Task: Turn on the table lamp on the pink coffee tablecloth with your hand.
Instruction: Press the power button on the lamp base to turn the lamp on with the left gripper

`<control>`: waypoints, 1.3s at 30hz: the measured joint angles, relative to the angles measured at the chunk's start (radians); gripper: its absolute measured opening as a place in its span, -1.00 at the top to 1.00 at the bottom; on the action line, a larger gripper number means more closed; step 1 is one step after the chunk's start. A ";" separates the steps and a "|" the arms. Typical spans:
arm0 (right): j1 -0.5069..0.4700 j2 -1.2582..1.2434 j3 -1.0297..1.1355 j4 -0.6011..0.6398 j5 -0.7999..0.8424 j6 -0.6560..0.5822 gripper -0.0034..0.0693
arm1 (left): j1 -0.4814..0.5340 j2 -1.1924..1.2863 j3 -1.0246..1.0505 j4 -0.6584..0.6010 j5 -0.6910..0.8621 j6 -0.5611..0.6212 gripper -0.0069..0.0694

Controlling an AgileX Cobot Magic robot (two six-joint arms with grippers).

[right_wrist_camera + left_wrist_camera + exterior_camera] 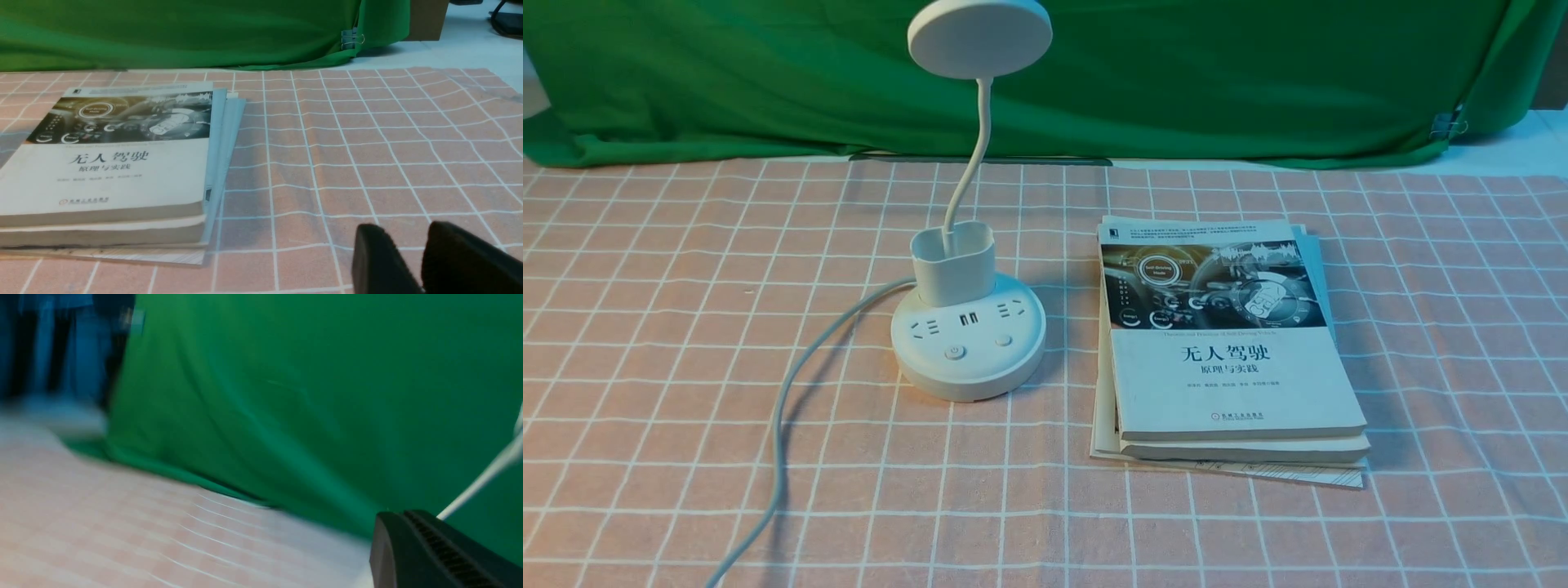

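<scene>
The white table lamp stands unlit on the pink coffee tablecloth, left of centre. Its round head is raised on a thin neck, and a round button sits at the front of its base. Neither hand shows in the front view. In the blurred left wrist view my left gripper looks shut and empty, with the lamp's neck beyond it. In the right wrist view my right gripper hovers low over the cloth with a narrow gap between its tips, holding nothing.
A stack of books lies just right of the lamp, and in the right wrist view the stack lies off to one side of the right gripper. The lamp's grey cord trails to the front left edge. A green backdrop cloth closes the far side.
</scene>
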 joint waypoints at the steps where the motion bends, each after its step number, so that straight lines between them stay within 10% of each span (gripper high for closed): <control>1: 0.000 0.000 0.000 0.000 0.000 0.000 0.25 | 0.000 0.000 0.000 -0.065 0.000 -0.130 0.76; 5: 0.000 0.000 0.000 0.000 0.000 0.000 0.25 | 0.000 0.000 0.000 -0.194 0.000 -0.460 0.76; 14: 0.000 0.000 0.000 0.000 0.000 0.000 0.25 | 0.000 0.000 0.000 -0.160 -0.030 -0.536 0.76; 21: 0.000 0.000 0.000 0.000 0.000 0.000 0.25 | 0.000 0.022 -0.303 0.374 0.179 -0.532 0.76; 31: 0.000 0.000 0.000 0.000 0.000 0.000 0.25 | 0.000 0.561 -0.937 0.388 1.231 0.135 0.76; 39: 0.000 0.000 0.000 0.000 0.000 0.000 0.25 | -0.045 0.886 -1.003 0.174 1.314 0.430 0.76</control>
